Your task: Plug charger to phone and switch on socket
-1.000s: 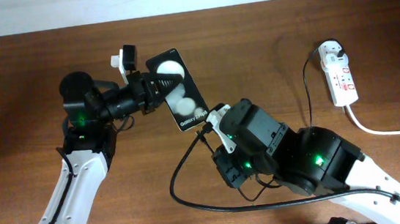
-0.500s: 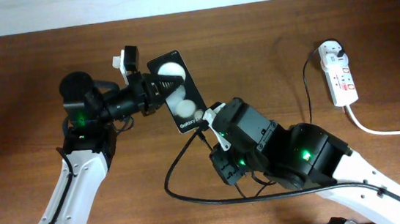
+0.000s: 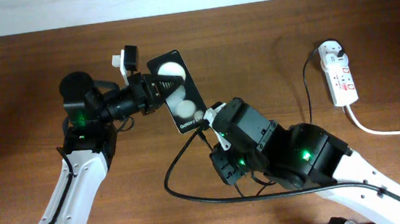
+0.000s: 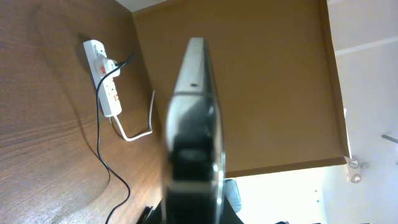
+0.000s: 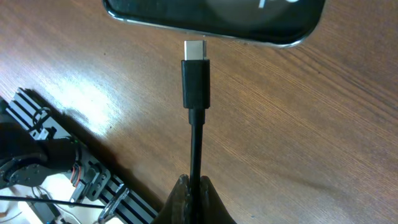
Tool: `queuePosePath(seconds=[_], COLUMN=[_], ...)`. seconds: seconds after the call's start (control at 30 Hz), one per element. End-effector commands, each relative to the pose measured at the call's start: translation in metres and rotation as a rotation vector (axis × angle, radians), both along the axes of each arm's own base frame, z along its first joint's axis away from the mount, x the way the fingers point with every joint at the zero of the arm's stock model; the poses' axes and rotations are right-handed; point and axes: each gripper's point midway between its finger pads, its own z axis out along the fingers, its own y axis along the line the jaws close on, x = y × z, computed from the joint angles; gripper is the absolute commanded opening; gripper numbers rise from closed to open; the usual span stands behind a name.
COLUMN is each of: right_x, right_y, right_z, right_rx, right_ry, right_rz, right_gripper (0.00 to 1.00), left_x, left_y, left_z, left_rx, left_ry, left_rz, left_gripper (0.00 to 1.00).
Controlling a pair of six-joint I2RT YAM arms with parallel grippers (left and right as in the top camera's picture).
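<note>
though edge-on, phone [image 4: 194,93] mostly blurred

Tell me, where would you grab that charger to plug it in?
Grip the charger by the thin cord just behind its stiff black plug, coming from the rear along its length, as the right hand does: that leaves the metal tip free, aimed at the phone.

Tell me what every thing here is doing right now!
phone, gripped by its front and back, nothing plugged in yet.
charger, tip right at the phone's end, not pushed in.
socket, charger plugged into it; switch on or off, cannot tell.
left gripper, shut on the phone.
right gripper, shut on the charger's cable.
</note>
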Motion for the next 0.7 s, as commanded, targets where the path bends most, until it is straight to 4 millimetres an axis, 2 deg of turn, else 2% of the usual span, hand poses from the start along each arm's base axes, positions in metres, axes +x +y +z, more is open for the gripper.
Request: queuePosePath(seconds=[0.0, 0.67], right_x=[0.0016, 0.0041], right_y=[0.0001, 0.0030], right_z=[0.0003, 0.0027], right_rx=[-0.002, 0.012], right_ry=[-0.009, -0.021], right_rz=[-0.015, -0.015], right_gripper=[0.04, 0.04], left_x=[-0.0020, -0.0022], left_y=[0.0004, 0.0005], left_z=[0.0082, 0.0053], left_rx=[0.002, 0.015], left_ry=[-0.046, -0.061], left_rz=[-0.013, -0.013], left_gripper=[0.00, 0.00])
